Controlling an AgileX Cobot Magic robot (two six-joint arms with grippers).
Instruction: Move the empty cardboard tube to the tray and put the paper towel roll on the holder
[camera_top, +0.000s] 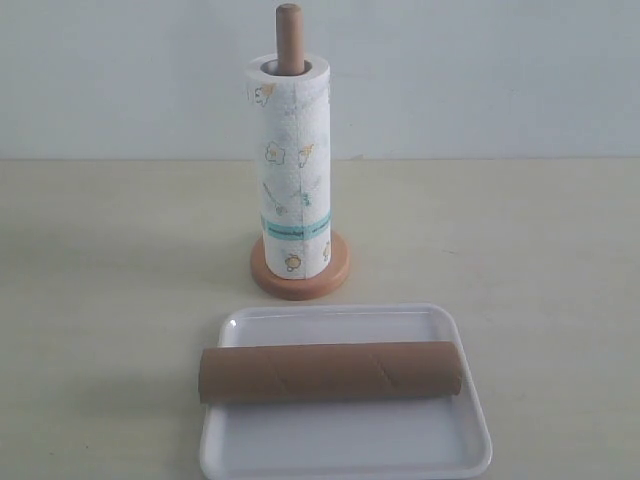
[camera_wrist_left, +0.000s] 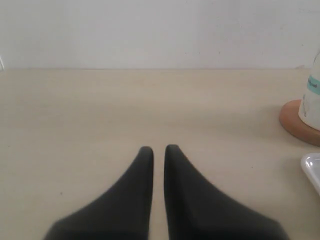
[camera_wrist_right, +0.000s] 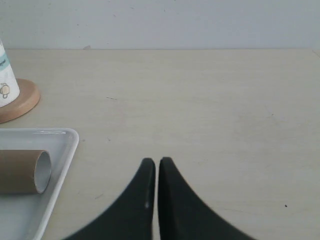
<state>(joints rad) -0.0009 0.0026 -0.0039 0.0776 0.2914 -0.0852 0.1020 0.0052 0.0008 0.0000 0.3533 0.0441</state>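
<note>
Lying on the tray (camera_top: 340, 445): the empty cardboard tube (camera_top: 335, 372), on its side, running from 9 to 3 o'clock across the tray's middle, with each end at or close to a side rim.
Tray, exterior view: flat on the pale table (camera_top: 100, 280), at 6 o'clock of the holder (camera_top: 338, 270), near it but not touching.
Paper towel roll (camera_top: 290, 170), exterior view: upright, threaded over the holder's pole, its lower end on the round base. The pole's rounded tip sticks out at 12 o'clock.
Left gripper (camera_wrist_left: 158, 150), left wrist view: dark jaws pressed almost together with only a thin slit between them. They pinch nothing and sit over bare table.
Surroundings, left wrist view: the holder's base (camera_wrist_left: 295, 122) carries the roll's lower end (camera_wrist_left: 312, 100). A tray corner (camera_wrist_left: 312, 167) lies near the base, and all are well apart from the gripper.
Right gripper (camera_wrist_right: 154, 162), right wrist view: jaws pressed together and empty, over bare table, beside the tray but apart from it.
Tube, right wrist view: its open hollow end (camera_wrist_right: 42, 172) faces the gripper and lies inside the tray's rim (camera_wrist_right: 62, 155).
Holder and roll, right wrist view: the base edge (camera_wrist_right: 22, 102) and the roll's bottom (camera_wrist_right: 6, 85) are beyond the tray.
</note>
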